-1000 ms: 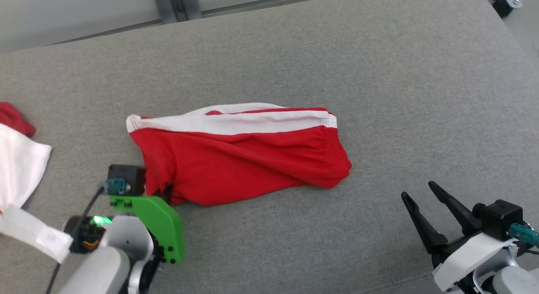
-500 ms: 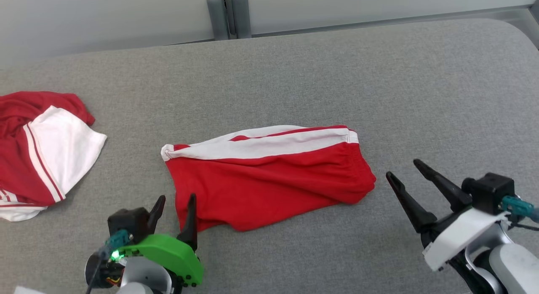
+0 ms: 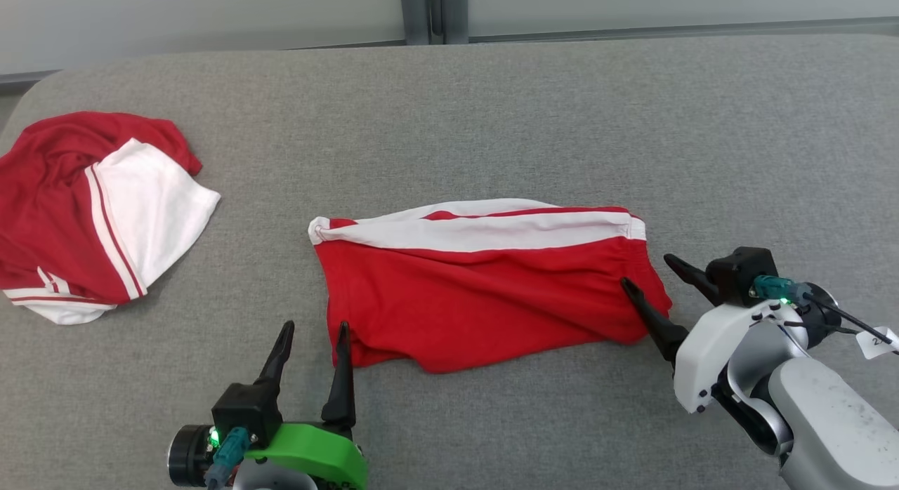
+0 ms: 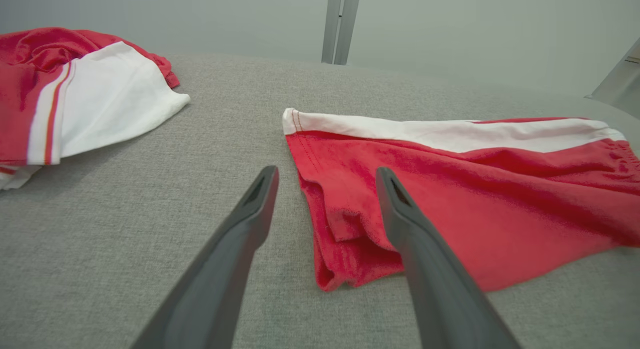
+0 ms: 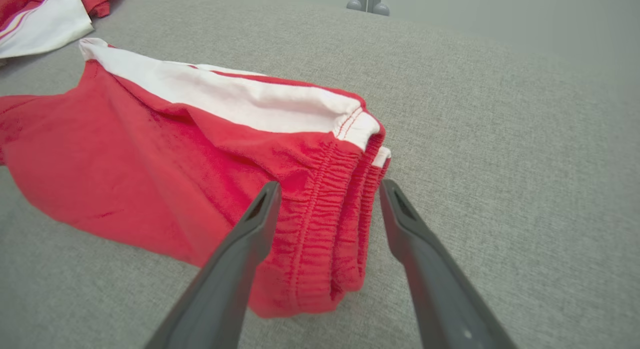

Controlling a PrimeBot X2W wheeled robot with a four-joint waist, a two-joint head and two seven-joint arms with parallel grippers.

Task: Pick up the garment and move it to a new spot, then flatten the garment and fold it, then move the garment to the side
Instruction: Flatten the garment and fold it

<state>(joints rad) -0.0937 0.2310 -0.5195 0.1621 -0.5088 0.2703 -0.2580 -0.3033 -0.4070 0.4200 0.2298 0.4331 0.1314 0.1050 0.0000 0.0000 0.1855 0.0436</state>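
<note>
The garment [image 3: 484, 293] is a pair of red shorts with a white side stripe, lying folded flat in the middle of the grey surface. My left gripper [image 3: 315, 328] is open just in front of its lower left corner, with its right finger at the hem; the left wrist view shows that corner [image 4: 350, 224] between the fingers [image 4: 250, 224]. My right gripper [image 3: 646, 271] is open at the elastic waistband end. In the right wrist view the gathered waistband [image 5: 325, 224] lies between the two fingers [image 5: 250, 239]. Neither gripper holds anything.
A second red and white garment [image 3: 91, 209] lies crumpled at the far left of the grey padded surface [image 3: 491, 111]. Behind the surface's far edge stand a grey post [image 3: 432, 12] and a pale wall. The surface rounds off at its left corner.
My left gripper has opened, let go of the garment's lower left corner and drawn back. My right gripper has moved in to the waistband end. The head camera has shifted.
</note>
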